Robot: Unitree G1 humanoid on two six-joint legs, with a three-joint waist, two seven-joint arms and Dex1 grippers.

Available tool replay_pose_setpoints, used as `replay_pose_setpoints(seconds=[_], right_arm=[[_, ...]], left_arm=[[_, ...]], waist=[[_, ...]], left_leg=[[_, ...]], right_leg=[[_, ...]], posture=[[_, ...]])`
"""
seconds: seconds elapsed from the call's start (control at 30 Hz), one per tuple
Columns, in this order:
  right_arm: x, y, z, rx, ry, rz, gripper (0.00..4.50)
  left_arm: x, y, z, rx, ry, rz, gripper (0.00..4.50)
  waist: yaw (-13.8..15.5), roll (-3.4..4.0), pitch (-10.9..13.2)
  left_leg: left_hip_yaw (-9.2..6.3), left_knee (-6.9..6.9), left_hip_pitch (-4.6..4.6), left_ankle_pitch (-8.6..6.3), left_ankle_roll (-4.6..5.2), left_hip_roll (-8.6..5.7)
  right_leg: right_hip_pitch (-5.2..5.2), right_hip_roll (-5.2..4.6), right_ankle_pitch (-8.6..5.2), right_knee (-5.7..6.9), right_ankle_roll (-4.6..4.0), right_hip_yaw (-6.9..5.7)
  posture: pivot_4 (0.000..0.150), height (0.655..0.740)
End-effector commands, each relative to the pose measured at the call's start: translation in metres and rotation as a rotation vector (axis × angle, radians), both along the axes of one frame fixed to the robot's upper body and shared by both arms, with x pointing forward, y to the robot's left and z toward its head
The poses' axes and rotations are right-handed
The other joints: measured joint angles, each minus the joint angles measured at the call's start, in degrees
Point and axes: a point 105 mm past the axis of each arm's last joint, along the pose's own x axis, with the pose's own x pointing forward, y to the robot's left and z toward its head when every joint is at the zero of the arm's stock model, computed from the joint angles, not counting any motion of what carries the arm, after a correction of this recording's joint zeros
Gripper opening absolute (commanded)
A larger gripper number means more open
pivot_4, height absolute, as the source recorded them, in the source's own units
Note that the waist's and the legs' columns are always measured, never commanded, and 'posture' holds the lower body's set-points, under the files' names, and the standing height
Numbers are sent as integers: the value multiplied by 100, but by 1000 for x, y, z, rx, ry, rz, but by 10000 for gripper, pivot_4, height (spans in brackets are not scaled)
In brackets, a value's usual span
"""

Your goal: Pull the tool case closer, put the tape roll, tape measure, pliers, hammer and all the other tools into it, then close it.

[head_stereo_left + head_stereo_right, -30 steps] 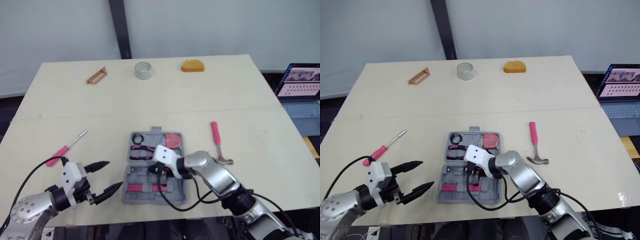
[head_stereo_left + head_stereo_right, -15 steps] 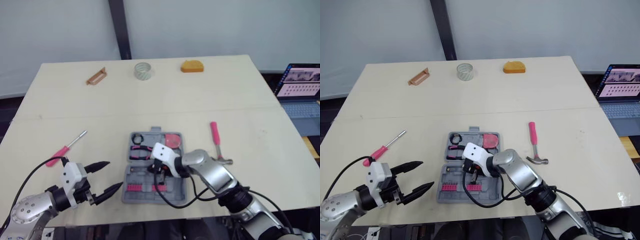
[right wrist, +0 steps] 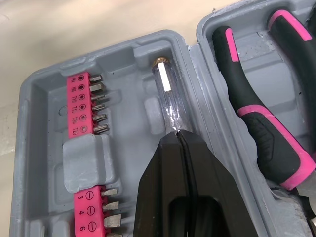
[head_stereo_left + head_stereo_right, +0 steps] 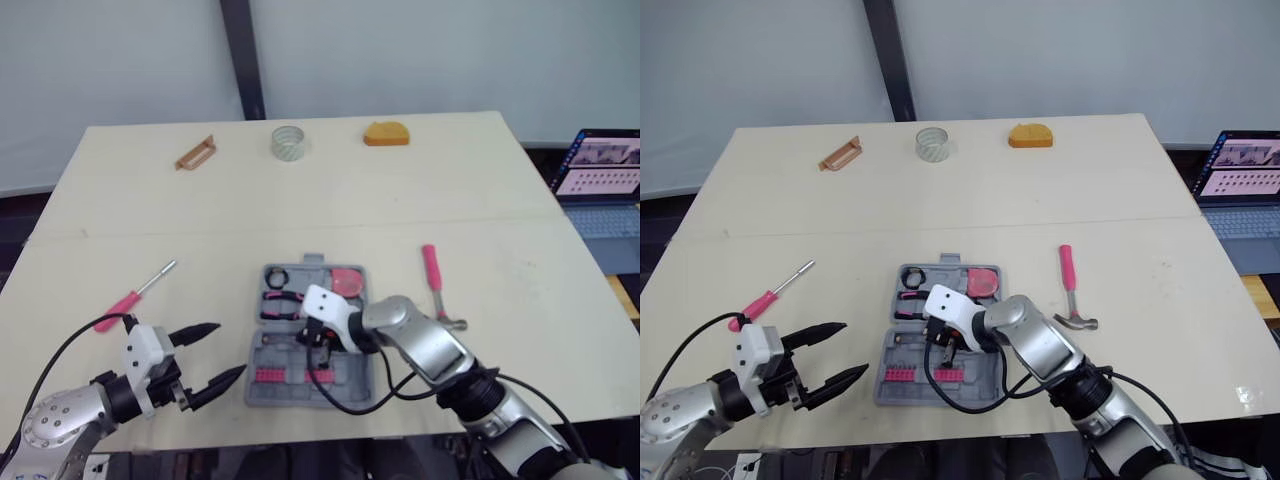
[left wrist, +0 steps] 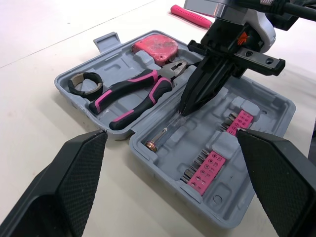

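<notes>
Nearest us, our left gripper (image 4: 854, 348) hangs wide open, unchanged. Our right gripper (image 3: 177, 133), jaws closed, is still, its tips touching the clear tester (image 3: 165, 96) in the tool case (image 5: 266, 101), which sits on the near half of the beige table (image 4: 300, 190). A clear glass stands at the far edge. Beyond are a laptop (image 4: 600, 170) and a pale wall (image 4: 400, 50).

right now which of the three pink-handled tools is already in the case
The pliers, lying inside the open tool case; the hammer and the screwdriver lie outside it on the table.
</notes>
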Motion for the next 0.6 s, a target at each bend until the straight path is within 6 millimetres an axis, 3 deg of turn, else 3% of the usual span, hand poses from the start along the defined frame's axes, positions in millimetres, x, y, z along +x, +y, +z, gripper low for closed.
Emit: replay_pose_setpoints(seconds=[0.03,0.3,0.43,0.6], right_arm=[[-9,-26,-53,-188,117,-91,465],[-10,-25,-60,-176,136,-104,465],[-13,-2,-22,46,113,-35,465],[-7,7,37,318,35,29,465]], left_arm=[[-2,-6,7,-7,-24,-22,45000],[0,-6,7,-8,-25,-22,45000],[1,-6,7,-8,-28,-22,45000],[5,-7,8,-14,-37,-22,45000]], waist=[[0,2,-2],[-4,2,-31],[-4,1,-34],[-1,6,11]], left_leg=[[0,-1,0,0,0,0],[1,-8,7,1,-1,2],[0,-9,6,1,-1,2],[-1,-13,-9,1,-1,2]], right_leg=[[0,0,0,0,0,0],[1,1,0,0,0,1],[1,2,-1,0,-1,0],[-7,2,0,-15,-1,-1]], posture=[[1500,7400],[1500,7400],[1500,7400],[1500,7400]])
